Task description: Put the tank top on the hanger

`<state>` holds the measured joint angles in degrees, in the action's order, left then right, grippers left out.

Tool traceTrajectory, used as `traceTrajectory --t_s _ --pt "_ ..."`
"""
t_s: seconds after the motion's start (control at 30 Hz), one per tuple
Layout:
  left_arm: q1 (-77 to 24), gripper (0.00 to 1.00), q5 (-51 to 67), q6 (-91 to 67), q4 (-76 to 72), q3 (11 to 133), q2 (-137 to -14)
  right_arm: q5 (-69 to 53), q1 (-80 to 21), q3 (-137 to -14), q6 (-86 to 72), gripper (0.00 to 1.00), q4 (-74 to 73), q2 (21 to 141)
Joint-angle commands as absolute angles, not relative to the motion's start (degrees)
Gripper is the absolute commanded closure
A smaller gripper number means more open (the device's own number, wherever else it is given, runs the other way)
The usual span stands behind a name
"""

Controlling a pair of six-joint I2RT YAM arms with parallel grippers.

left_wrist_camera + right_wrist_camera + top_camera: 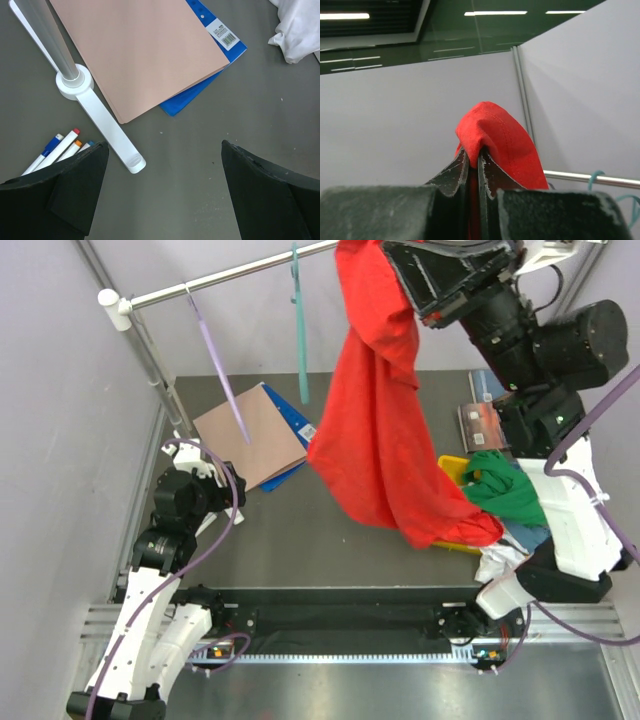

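Dangling tank top [375,430] from clamped right gripper [473,157], hanger [300,340] hanging just beside

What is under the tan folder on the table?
A blue folder, showing only as a strip along the right and lower edges of the tan folder. The rest of it, and anything else beneath, is covered.
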<state>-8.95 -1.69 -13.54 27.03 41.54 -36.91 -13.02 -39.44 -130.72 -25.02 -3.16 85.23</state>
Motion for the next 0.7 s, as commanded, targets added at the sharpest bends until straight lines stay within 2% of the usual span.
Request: traceTrajectory --t_s 0.0,0.17,0.27,0.47,0.67 --pt "-8.96 0.01 -1.41 -13.01 24.17 41.40 -36.56 -10.20 -45.43 -136.93 -21.36 1.00 4.30 88.24" --pt "-8.96 0.01 -1.23 -12.92 24.08 41.31 -36.21 -7.04 -50.09 -135.89 -17.67 1.00 4.48 89.74" --pt "-8.96 0.01 -1.14 -12.66 23.91 41.13 -35.95 -4.23 -50.45 -129.14 -17.05 1.00 4.74 86.67" --pt "-8.96 0.01 -1.14 -11.95 23.56 40.87 -35.68 8.77 -50.54 -96.49 -16.70 1.00 9.14 73.67" --pt "-8.96 0.04 1.58 -11.95 23.81 41.65 -37.70 14.76 -51.33 -73.00 -21.79 1.00 7.74 68.47"
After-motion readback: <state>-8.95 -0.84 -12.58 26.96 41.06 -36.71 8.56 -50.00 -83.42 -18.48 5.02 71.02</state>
